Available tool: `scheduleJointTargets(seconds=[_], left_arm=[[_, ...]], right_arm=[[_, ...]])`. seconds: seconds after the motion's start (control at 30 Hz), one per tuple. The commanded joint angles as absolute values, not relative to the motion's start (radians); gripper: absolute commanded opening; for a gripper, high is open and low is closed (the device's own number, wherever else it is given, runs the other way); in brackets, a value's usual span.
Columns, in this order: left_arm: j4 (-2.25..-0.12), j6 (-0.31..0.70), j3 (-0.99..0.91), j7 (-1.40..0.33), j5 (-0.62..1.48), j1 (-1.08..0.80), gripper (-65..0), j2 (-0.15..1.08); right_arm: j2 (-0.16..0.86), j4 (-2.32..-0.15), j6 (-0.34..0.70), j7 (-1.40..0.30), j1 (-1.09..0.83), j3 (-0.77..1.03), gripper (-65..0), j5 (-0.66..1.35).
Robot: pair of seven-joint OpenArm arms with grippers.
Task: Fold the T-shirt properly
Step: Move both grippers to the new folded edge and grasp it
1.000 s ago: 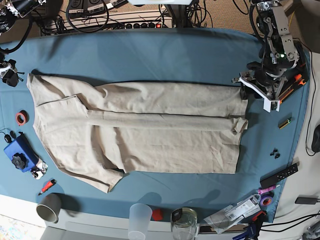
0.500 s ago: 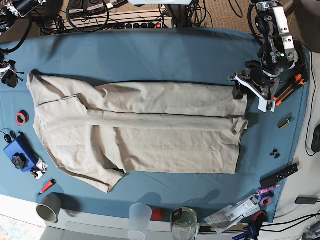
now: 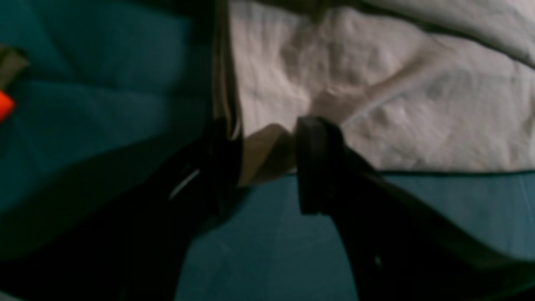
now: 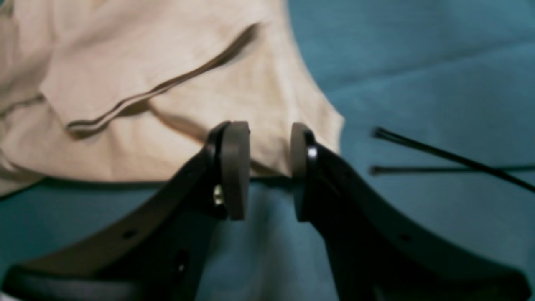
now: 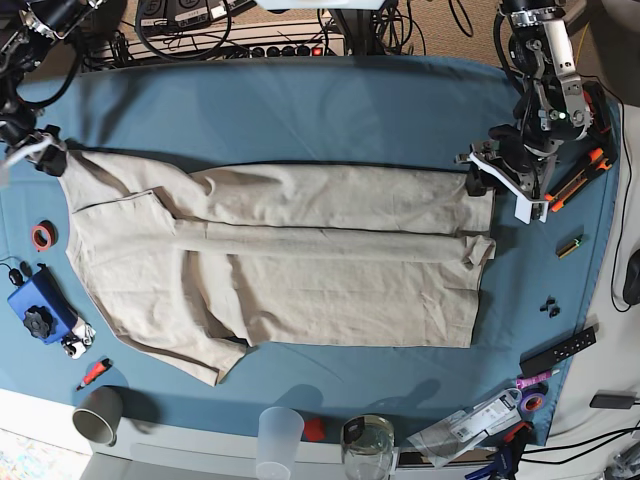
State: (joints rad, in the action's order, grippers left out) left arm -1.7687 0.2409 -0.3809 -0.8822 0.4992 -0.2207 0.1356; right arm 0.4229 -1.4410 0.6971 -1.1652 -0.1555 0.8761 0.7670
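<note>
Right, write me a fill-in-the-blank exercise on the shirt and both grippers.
1. The T-shirt lies on a cloth coloured ____.
2. Over a corner of the shirt, the left gripper has its jaws ____.
3. At the opposite corner is the ____ gripper.
4. In the base view, a red tape roll lies on the shirt's ____ side.

Missing words: blue; open; right; left.

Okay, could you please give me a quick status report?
Left claw open at T-shirt corner; right claw open at opposite corner. T-shirt partly folded, rumpled.
</note>
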Motion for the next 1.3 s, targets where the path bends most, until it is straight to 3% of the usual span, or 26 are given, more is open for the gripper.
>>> scheduleJointTargets(seconds=[0.0, 0.27, 0.53, 0.7, 0.87, 1.03, 1.27], left_arm=[[-1.784, 0.248, -0.382, -0.875, 0.51, -0.213, -40.8, 0.141], [-1.784, 0.262, -0.382, -0.875, 0.509, -0.213, -40.8, 0.142], [-1.784, 0.276, -0.382, -0.88, 0.518, -0.213, -40.8, 0.142], [-1.784, 0.294, -0.382, -0.92, 0.58, -0.214, -40.8, 0.141], [-1.785, 0.295, -0.382, -0.92, 0.581, -0.214, -40.8, 0.142], [-1.785, 0.299, -0.382, -0.92, 0.588, -0.213, -40.8, 0.142], [-1.785, 0.298, -0.382, -0.917, 0.588, -0.213, -40.8, 0.142]], right_arm=[[0.451, -1.456, 0.698, -1.125, -0.15, 0.871, -47.8, 0.754], [0.47, -1.457, 0.698, -1.159, -0.149, 0.881, -42.0, 0.752], [0.522, -1.457, 0.698, -1.079, -0.149, 0.919, -42.0, 0.665], [0.509, -1.449, 0.637, -1.038, -0.149, 0.916, -42.0, 0.586], [0.508, -1.332, 0.636, -0.99, -0.146, 0.916, -42.0, 0.571], [0.507, -1.193, 0.698, -1.061, -0.109, 0.915, -42.0, 0.638], [0.507, -1.176, 0.698, -1.166, -0.102, 0.915, -42.0, 0.804]])
